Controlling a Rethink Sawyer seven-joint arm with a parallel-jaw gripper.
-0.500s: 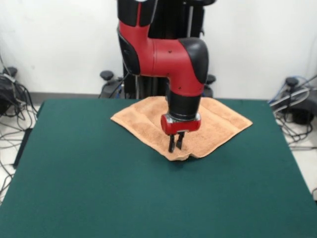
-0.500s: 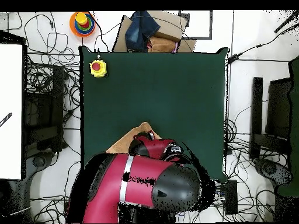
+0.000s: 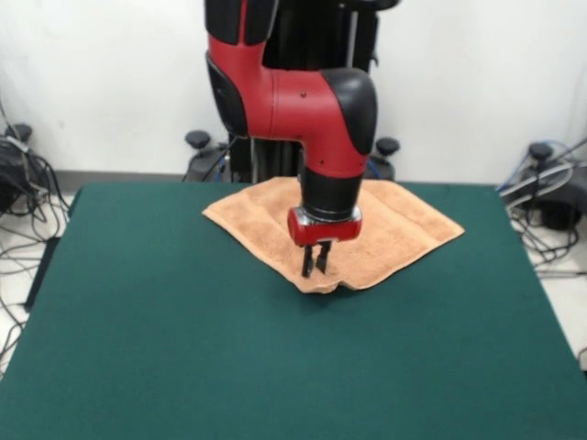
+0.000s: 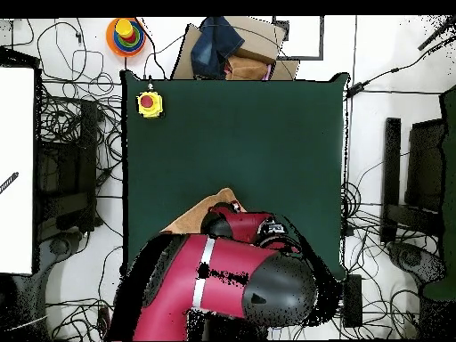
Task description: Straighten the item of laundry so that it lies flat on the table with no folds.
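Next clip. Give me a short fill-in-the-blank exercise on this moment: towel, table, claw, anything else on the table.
1. The towel lies on a table whose top is dark ____.
2. The towel's colour is peach-____.
3. In the front view the claw points down over the towel's ____ corner.
4. In the overhead view, a yellow box with a ____ button sits at a table corner.

Missing words: green; orange; near; red

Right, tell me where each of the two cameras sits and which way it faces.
Front view: across the dark green felt table, facing the pedestal; the red and black arm comes down, its gripper over the peach-orange terry towel.
Overhead view: above the table, looking straight down, robot base at bottom; the arm hides most of the towel.
Shared: arm, towel, table.
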